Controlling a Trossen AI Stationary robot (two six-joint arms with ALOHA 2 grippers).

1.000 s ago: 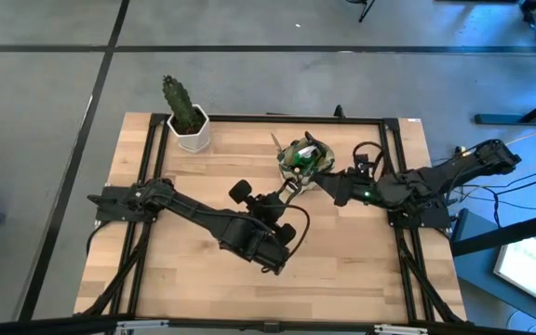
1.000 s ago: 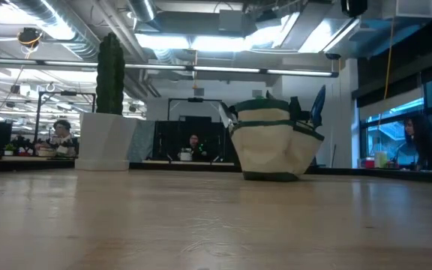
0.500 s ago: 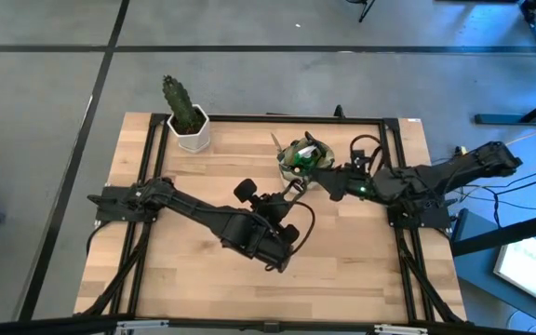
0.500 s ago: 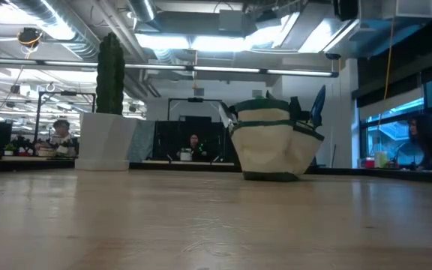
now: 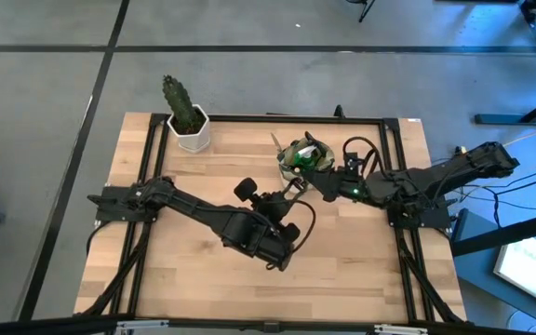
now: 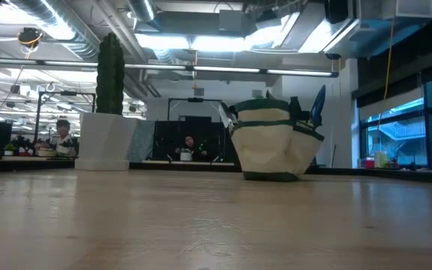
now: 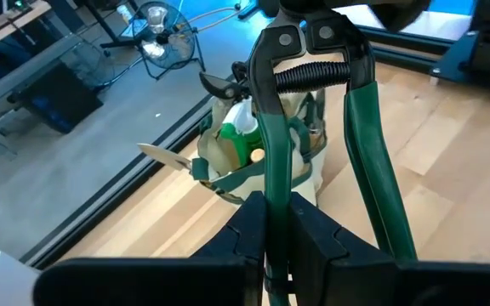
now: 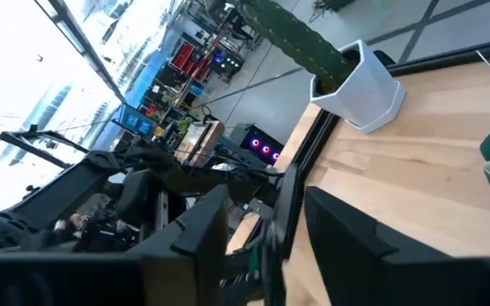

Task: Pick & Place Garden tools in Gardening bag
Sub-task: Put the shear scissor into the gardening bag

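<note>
Gripping one green handle of the shears [image 7: 313, 127], the left gripper [image 7: 279, 225] is clamped shut on it above the table [image 5: 184, 279], near the table's middle. In the left wrist view the handle runs up between the two dark fingers [image 7: 249, 221] to the black pivot and coil spring, while the second green handle stands free beside it; the shears' head points toward the bag [image 7: 258, 161]. In the high view the left gripper [image 5: 289, 191] sits just beside the bag [image 5: 303, 158], on the side nearer the table's middle, and the shears [image 5: 291, 189] are outside the bag. The right gripper [image 5: 327, 186] is close to the bag on its opposite flank and close to the shears; its fingers [image 8: 202, 234] stand apart in the right wrist view with a thin upright part between them, but the views do not settle whether it grips anything. The bag stands upright toward the far edge of the table, right of centre, and holds a green spray bottle [image 7: 247, 127] and a wooden handle [image 7: 162, 155] that juts over its rim. In the low view the bag [image 6: 276, 146] rests flat on the table [image 6: 201, 225], with tool ends showing above its mouth. The cactus [image 5: 180, 104] in its white pot [image 5: 193, 136] stands at the far left corner, well apart from the bag.
</note>
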